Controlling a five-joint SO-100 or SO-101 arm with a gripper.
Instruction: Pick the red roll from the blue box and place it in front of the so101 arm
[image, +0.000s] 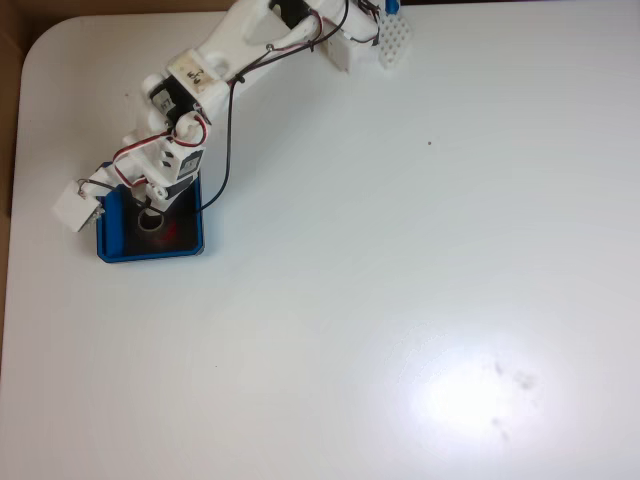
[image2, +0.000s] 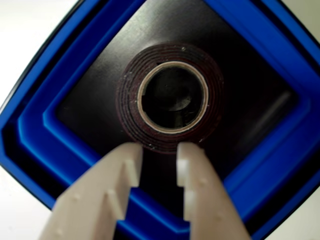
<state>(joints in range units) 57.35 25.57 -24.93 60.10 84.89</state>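
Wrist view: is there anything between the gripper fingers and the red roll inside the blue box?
Nothing visible. In the wrist view the gripper is open, its tips just at the near edge of the red roll, which lies flat on the black floor of the blue box. The floor around the roll looks bare.

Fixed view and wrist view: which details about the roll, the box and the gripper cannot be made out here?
- Fixed view: the arm covers the upper part of the blue box; the red roll is small and partly hidden.
- Fixed view: the gripper is hidden under the arm's wrist.
- Wrist view: the picture edges cut off the corners of the box.
- Wrist view: whether the gripper tips touch the roll cannot be told.
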